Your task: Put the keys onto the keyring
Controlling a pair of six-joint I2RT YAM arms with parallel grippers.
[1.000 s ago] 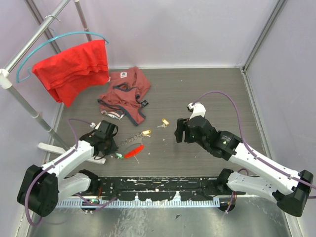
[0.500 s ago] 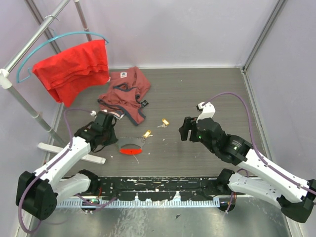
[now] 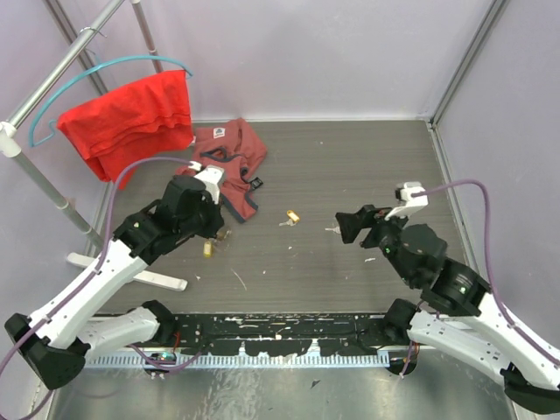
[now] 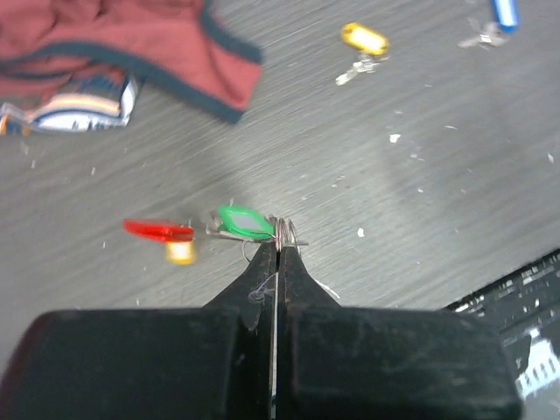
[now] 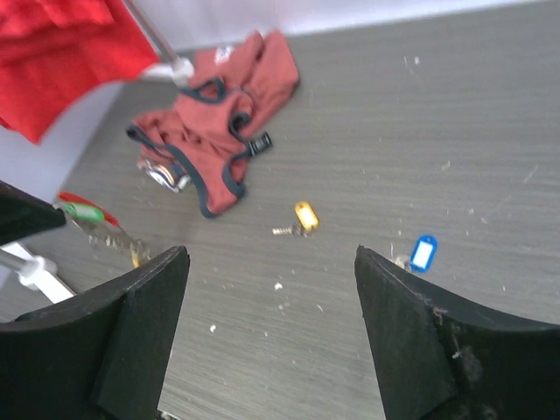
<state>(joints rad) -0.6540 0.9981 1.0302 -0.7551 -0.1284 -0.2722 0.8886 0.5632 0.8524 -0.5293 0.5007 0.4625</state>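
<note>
Left wrist, left fingers seemingly pinching keyring, right fingers wide

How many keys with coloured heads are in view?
4. The green key and a gold key hang on the keyring held by the left gripper; a yellow key and a blue key lie on the table. Others may be hidden.

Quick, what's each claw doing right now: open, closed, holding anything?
Left claw: closed, pinching the keyring.
Right claw: open, holding nothing.
</note>
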